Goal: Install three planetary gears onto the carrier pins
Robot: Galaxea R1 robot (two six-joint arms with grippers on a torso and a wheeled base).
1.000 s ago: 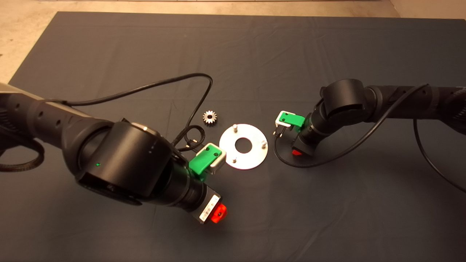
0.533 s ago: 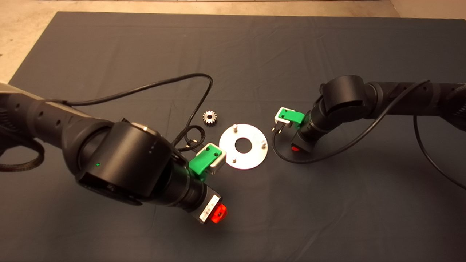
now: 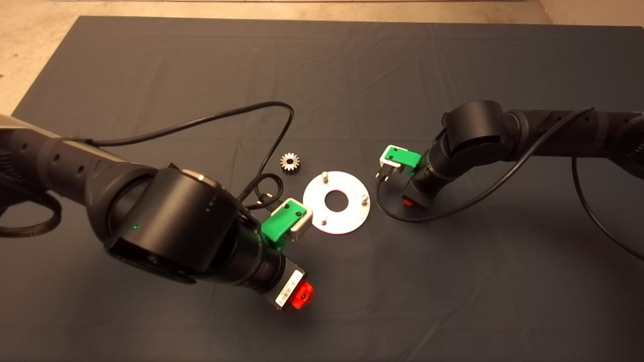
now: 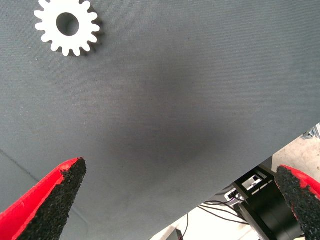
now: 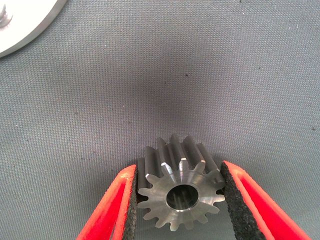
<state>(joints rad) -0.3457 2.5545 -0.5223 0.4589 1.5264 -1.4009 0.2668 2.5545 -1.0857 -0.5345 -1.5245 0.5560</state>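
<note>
One planetary gear (image 5: 181, 189) is pinched between the right gripper (image 5: 180, 200) fingers, just right of the disc (image 3: 336, 202) mid-frame, ready for a bare carrier pin (image 3: 366, 197). Another gear (image 3: 290, 162) waits upper left. The left gripper (image 4: 180, 200) hangs wide open, empty.

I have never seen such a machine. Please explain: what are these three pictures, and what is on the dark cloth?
A two-armed robot works over a dark mat. One picture looks down from above; the other two come from cameras on each wrist. On the mat lie a shiny disc with three bare upright pins and two loose gears. The right gripper, beside the disc, pinches a third gear between its red fingers. The left gripper is open and holds nothing.
</note>
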